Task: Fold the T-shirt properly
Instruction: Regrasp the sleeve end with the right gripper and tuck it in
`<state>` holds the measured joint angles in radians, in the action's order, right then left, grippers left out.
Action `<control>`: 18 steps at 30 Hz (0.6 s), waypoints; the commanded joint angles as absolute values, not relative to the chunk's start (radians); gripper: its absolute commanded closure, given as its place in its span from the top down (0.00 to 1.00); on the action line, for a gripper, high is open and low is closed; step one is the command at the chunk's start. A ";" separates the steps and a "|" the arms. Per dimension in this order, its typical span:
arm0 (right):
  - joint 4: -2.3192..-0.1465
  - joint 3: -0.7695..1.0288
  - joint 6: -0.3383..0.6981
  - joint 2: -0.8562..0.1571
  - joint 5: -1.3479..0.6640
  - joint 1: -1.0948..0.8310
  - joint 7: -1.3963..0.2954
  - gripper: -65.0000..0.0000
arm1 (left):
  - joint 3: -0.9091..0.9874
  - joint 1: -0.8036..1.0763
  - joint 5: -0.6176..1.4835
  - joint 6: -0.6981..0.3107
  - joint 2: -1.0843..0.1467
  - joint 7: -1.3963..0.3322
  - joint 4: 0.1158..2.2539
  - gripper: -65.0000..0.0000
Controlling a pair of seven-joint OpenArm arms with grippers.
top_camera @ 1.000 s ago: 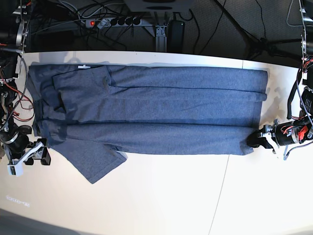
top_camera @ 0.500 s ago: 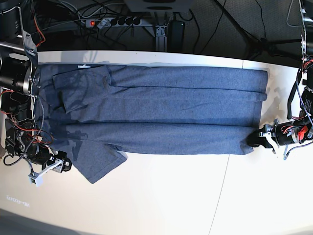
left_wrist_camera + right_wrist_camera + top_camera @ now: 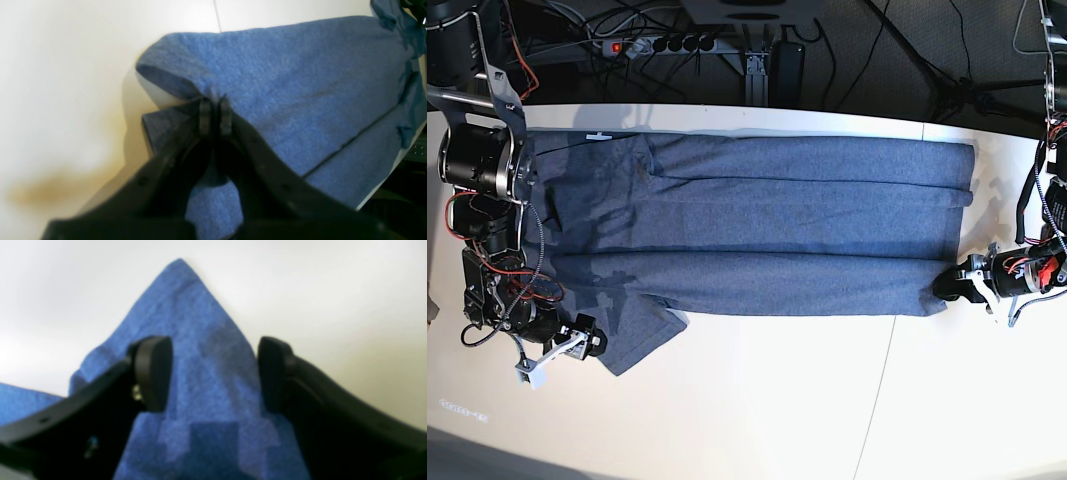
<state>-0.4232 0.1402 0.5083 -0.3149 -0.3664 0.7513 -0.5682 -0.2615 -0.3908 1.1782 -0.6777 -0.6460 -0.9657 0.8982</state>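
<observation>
The blue-grey T-shirt lies stretched across the white table, folded lengthwise, with one sleeve sticking out toward the front left. My left gripper sits at the shirt's right front corner. In the left wrist view it is shut on a pinch of the cloth. My right gripper stands at the sleeve's edge. In the right wrist view it is open, and the sleeve's pointed corner runs between the two fingers.
A power strip and cables lie on the dark floor behind the table's back edge. A thin seam crosses the tabletop in front of the shirt. The right arm's column overhangs the shirt's left end.
My right arm has swung from the table's left edge rightward along the front to the sleeve, its gripper staying open. The left gripper has held still on the corner.
</observation>
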 commanded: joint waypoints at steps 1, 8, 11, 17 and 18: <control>-0.427 0.142 0.552 -0.310 -0.363 0.773 -0.592 0.63 | -0.254 -0.416 1.193 -0.698 -0.668 -0.955 0.912 0.00; -0.427 0.142 0.554 -0.265 -0.361 0.773 -0.592 0.63 | -0.254 -0.416 1.193 -0.698 -0.668 -0.955 0.912 0.00; -0.427 0.142 0.554 -0.245 -0.336 0.773 -0.590 0.63 | -0.254 -0.416 1.193 -0.698 -0.668 -0.955 0.912 0.00; -0.427 0.142 0.554 -0.238 -0.287 0.772 -0.572 0.60 | -0.254 -0.420 1.193 -0.698 -0.668 -0.954 0.912 0.00; -0.427 0.142 0.554 -0.239 -0.278 0.772 -0.567 0.50 | -0.254 -0.421 1.193 -0.698 -0.668 -0.954 0.912 0.00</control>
<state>-0.4244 0.1413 0.5083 -0.2348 -0.2874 0.7567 -0.5411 -0.2615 -0.3916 1.1778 -0.6777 -0.6460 -0.9657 0.8982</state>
